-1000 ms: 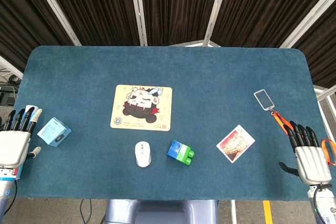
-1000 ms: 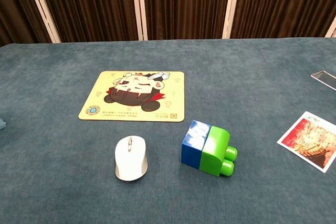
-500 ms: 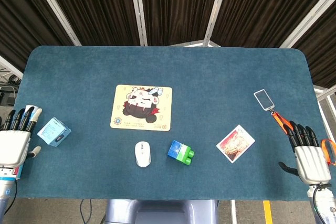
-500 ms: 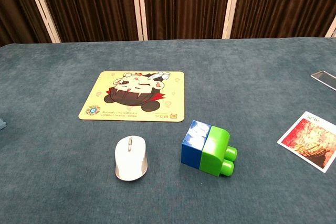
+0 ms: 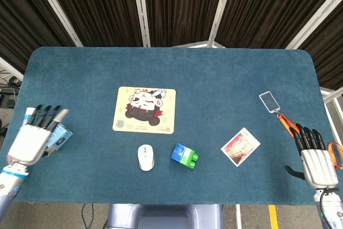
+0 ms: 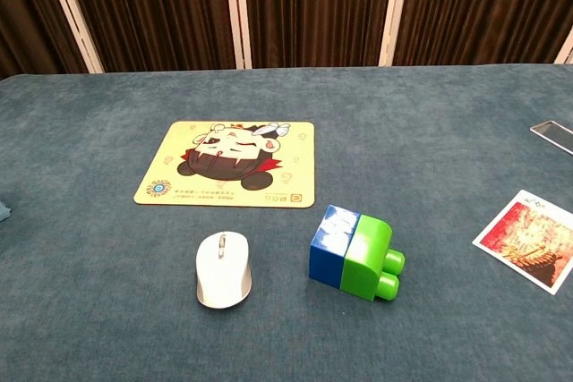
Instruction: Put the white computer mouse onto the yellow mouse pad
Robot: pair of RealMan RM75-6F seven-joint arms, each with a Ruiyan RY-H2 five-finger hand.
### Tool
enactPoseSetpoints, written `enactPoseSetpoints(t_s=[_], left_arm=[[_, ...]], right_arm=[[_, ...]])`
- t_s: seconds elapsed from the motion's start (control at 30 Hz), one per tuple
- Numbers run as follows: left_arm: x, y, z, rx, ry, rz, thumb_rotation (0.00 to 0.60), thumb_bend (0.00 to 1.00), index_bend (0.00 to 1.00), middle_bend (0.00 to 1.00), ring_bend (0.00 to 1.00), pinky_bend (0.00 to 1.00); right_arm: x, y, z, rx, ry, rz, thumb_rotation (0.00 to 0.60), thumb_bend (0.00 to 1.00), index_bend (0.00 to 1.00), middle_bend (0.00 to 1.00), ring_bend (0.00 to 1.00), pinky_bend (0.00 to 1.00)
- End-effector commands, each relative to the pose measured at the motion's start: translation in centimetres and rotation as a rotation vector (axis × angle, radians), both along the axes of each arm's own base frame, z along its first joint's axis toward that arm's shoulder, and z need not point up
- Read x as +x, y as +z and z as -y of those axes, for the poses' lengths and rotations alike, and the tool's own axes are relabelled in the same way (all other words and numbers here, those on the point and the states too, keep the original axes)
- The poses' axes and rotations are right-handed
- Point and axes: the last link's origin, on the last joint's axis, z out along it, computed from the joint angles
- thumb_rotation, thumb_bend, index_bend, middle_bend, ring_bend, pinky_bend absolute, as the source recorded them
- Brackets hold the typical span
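Note:
The white computer mouse (image 5: 146,157) (image 6: 223,281) lies on the blue table, just in front of the yellow mouse pad (image 5: 144,110) (image 6: 227,164) with its cartoon face. My left hand (image 5: 33,140) hovers at the table's left edge, blurred, fingers spread and empty, well left of the mouse. Over at the right front corner, my right hand (image 5: 314,157) stays with fingers extended and holds nothing. Neither hand shows in the chest view.
A blue and green toy block (image 5: 184,155) (image 6: 354,251) sits right of the mouse. A light blue box (image 5: 59,135) lies under my left hand's fingers. A picture card (image 5: 240,146) (image 6: 531,239) and a badge with orange lanyard (image 5: 270,102) lie on the right.
My left hand has moved rightward and inward over the table edge, now above the light blue box. The right hand and all objects are unmoved.

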Motion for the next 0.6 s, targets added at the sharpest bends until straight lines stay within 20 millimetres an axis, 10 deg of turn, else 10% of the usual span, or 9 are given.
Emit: enactPoseSetpoints(t_s=[0.03, 0.6], left_arm=[[3.4, -1.2, -2.3, -0.160, -0.186, -0.083, 0.600, 0.10, 0.13, 0.00, 0.00, 0.00], [8.8, -10.7, -4.3, -0.532, -0.440, -0.279, 0.600, 0.11, 0.24, 0.00, 0.00, 0.00]], right_arm=[[0.0, 0.0, 0.0, -0.001, -0.001, -0.001, 0.600, 0.09, 0.00, 0.00, 0.00, 0.00], [-0.1, 0.1, -0.1, -0.001, -0.004, 0.003, 0.600, 0.09, 0.00, 0.00, 0.00, 0.00]])
